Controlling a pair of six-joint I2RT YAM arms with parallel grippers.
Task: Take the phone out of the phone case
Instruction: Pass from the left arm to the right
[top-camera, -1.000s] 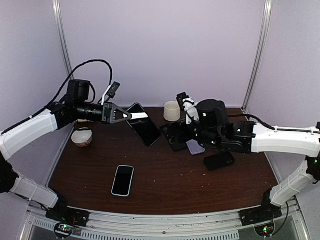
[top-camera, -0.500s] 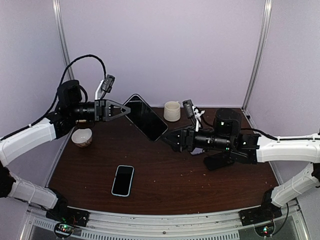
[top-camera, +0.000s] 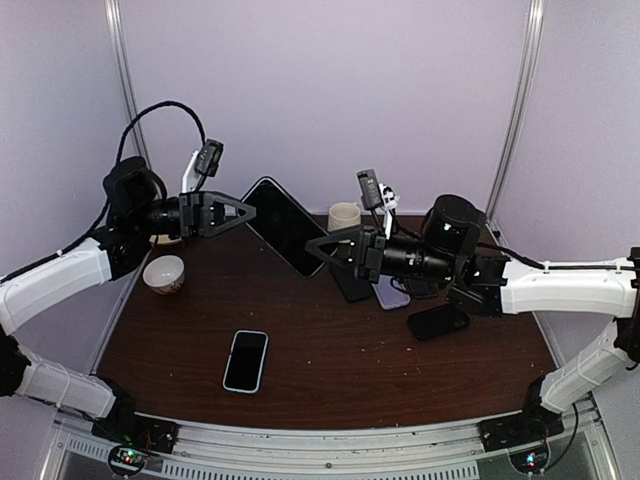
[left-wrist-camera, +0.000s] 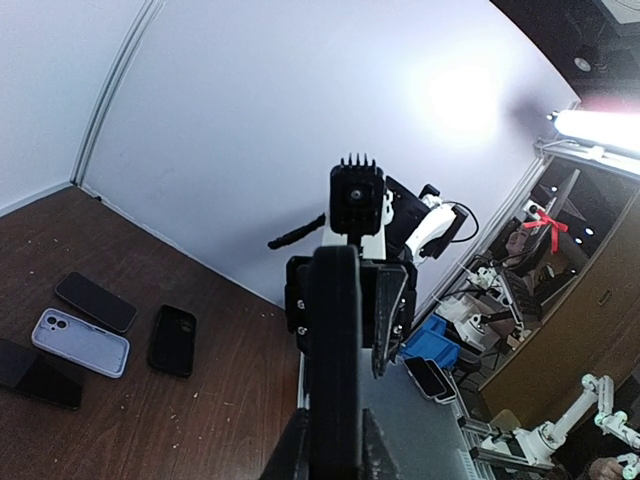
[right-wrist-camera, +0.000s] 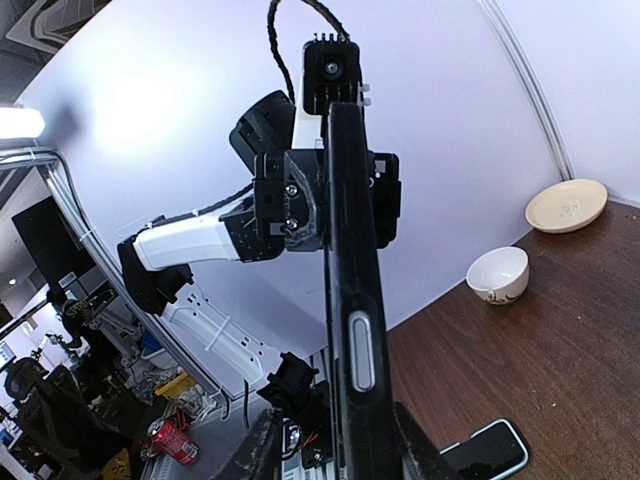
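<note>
A dark phone (top-camera: 285, 225) in its black phone case hangs tilted in the air above the back of the table. My left gripper (top-camera: 250, 213) is shut on its upper left end. My right gripper (top-camera: 312, 247) straddles its lower right end. In the left wrist view the phone (left-wrist-camera: 335, 360) stands edge-on, pinched in my left gripper (left-wrist-camera: 333, 440). In the right wrist view the cased phone (right-wrist-camera: 350, 300) runs edge-on through my right gripper (right-wrist-camera: 335, 440). One finger (right-wrist-camera: 405, 445) lies against it; the other finger (right-wrist-camera: 265, 445) stands a little apart.
On the table lie a blue-edged phone (top-camera: 246, 360), a black phone (top-camera: 438, 321), a lilac case (top-camera: 392, 293) and a black case (top-camera: 350, 283). A white bowl (top-camera: 164, 273) sits at the left, a cream cup (top-camera: 344, 215) at the back.
My left gripper has raised the phone higher in the air. My right arm has swung higher above the table, and its jaws have come around the phone's lower end and narrowed.
</note>
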